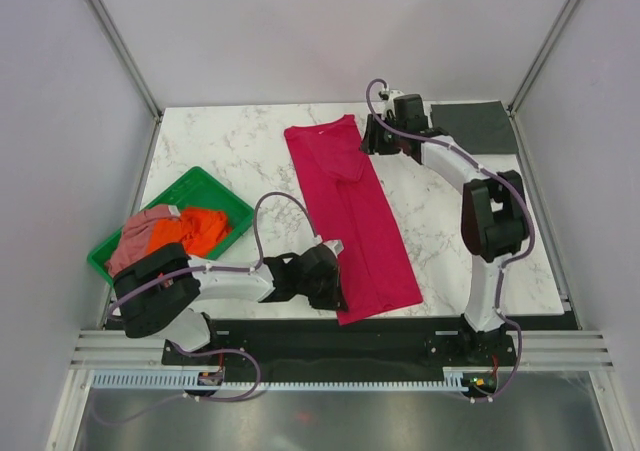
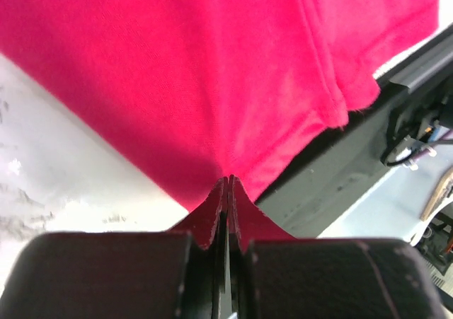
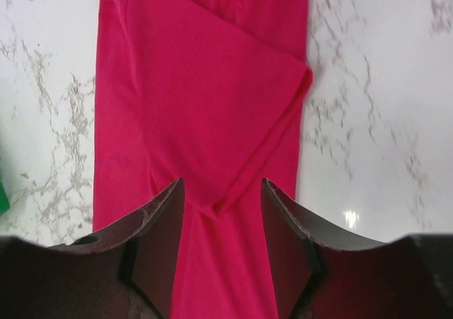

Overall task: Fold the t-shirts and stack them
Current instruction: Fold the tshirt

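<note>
The crimson-red t-shirt [image 1: 360, 221] is soft, matte knit cloth, folded lengthwise into a long, narrow strip. It lies flat on the white marble-veined surface [image 1: 240, 151], collar end far and hem end at the near edge, with one sleeve turned in as a triangular flap. To the left, a green plastic tray [image 1: 215, 186] holds a crumpled orange t-shirt [image 1: 205, 229] and a dusty pink t-shirt [image 1: 140, 236].

The left pincer [image 2: 228, 181] is pressed together, pinching a small peak of the red cloth near the hem corner. The right pincer [image 3: 221, 184] is spread, its fingers either side of the sleeve flap's point; whether they touch the cloth, I cannot tell.

The left arm lies low, reaching rightward along the near edge. The right arm rises, bends, and reaches to the far end.
</note>
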Controlling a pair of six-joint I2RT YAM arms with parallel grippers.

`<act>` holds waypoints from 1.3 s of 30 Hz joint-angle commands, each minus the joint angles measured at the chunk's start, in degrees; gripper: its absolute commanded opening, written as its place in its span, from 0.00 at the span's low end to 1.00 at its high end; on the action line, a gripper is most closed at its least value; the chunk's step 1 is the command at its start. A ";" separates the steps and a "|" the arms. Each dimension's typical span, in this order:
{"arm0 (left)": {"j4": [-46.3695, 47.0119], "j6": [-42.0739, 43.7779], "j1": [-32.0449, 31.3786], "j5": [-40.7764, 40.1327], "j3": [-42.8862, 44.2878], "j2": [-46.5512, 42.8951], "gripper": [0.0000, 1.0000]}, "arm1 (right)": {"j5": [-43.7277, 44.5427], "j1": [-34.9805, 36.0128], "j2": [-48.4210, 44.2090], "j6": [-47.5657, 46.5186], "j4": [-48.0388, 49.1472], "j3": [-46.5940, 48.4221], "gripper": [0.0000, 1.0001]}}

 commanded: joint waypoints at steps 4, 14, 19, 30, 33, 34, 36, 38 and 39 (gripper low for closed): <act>-1.74 -0.22 -0.34 -2.07 1.27 -5.39 0.02 | -7.28 -2.51 16.00 -2.22 3.02 17.67 0.52; -17.39 2.50 -0.26 -8.84 8.12 -6.71 0.30 | -6.24 -4.62 35.52 3.22 10.98 36.68 0.43; -17.39 5.75 -0.26 -11.12 15.07 -3.12 0.30 | -11.68 -5.68 40.44 8.67 16.29 41.84 0.42; -17.21 6.88 -0.08 -11.65 18.41 0.40 0.30 | -11.68 -5.77 47.04 17.11 27.27 44.15 0.36; -17.21 8.91 -0.08 -12.80 20.77 3.21 0.30 | -11.86 -5.77 49.15 20.62 29.11 45.98 0.34; -17.21 9.18 -0.08 -12.27 21.31 3.91 0.30 | -11.86 -5.86 49.50 21.07 29.47 46.34 0.34; -17.39 8.48 -0.08 -12.09 21.84 4.54 0.30 | -10.72 -5.68 49.94 21.77 30.09 46.61 0.32; -17.47 7.95 0.09 -11.83 21.06 4.71 0.30 | -9.49 -5.68 49.86 22.12 30.00 46.43 0.27; -17.47 7.51 0.27 -11.92 20.53 4.71 0.30 | -8.44 -5.68 49.94 22.56 29.91 46.43 0.23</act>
